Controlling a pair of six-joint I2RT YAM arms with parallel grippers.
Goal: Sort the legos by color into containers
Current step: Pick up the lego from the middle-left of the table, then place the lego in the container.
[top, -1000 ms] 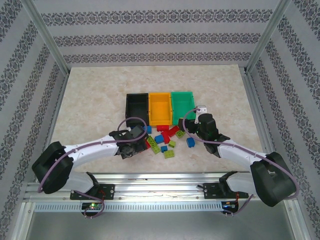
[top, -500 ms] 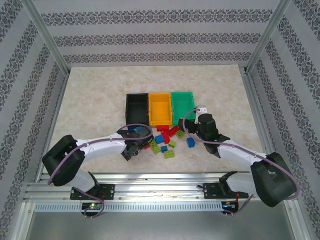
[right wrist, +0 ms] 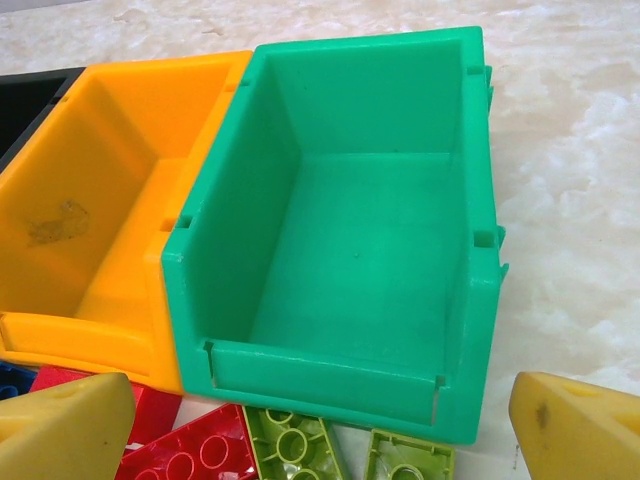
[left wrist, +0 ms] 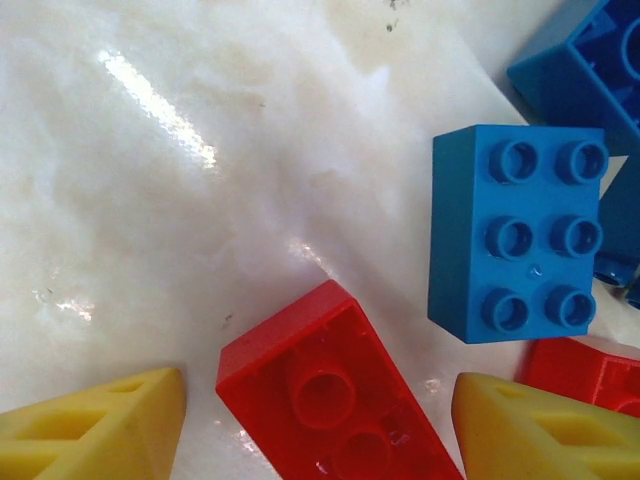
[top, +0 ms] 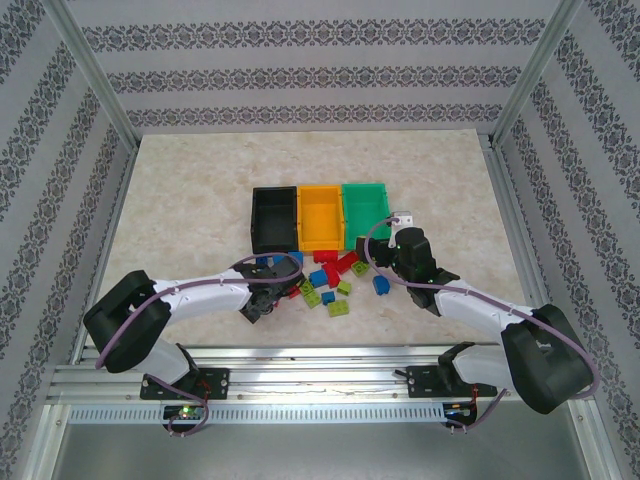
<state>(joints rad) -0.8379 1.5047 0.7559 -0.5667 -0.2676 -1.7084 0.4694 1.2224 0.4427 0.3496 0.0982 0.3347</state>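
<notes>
Left wrist view: a red plastic brick [left wrist: 320,390] lies underside up on the table, between the two yellow fingertips [left wrist: 100,425] of the left gripper [left wrist: 318,400]. The fingers stand apart, one on each side of the brick, with bare table showing on the left side, so nothing is pinched. Just beyond it sits a blue six-stud brick [left wrist: 515,235], studs up, with another blue brick [left wrist: 590,60] farther off.

From the top camera, the loose legos [top: 325,275] form a cluster of red, blue and lime pieces just in front of three open plastic bins set side by side: black bin [top: 256,215], orange-yellow bin [top: 320,215], green bin [top: 365,208]. One blue brick [top: 381,286] lies a little to the right of the cluster.

The right gripper [right wrist: 320,430] hangs spread wide, holding nothing, over lime bricks [right wrist: 295,445] and red ones [right wrist: 190,455] at the green bin's front wall. Both nearer bins look empty. All rests on a pale marbled tabletop [top: 200,200].
</notes>
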